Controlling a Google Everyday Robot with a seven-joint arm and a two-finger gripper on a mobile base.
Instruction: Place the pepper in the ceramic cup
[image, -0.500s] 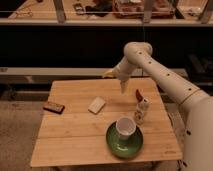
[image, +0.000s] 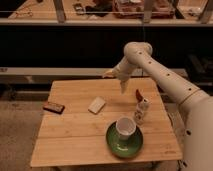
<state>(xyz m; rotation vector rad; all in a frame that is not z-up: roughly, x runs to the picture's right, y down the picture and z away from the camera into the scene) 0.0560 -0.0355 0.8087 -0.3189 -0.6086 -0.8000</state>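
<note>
Pepper (image: 138, 94) dark red, at right side of wooden table (image: 75, 142), just above small white bottle (image: 141, 111); resting on it or behind it, cannot tell. Ceramic cup (image: 125, 127) stands upright on green saucer (image: 116, 145), near front edge. Gripper (image: 123, 86) hangs fingers-down just left of pepper, apart from it, jaws wide, holding nothing. Pale packet (image: 97, 104) mid-table; dark bar (image: 53, 107) at left edge.

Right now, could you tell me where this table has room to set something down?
Free: the front-left tabletop bordered by the dark bar, pale block and green saucer. Crowded: the right side, where pepper, white bottle and ceramic cup cluster; the gripper hangs over the back, near the pepper.
</note>
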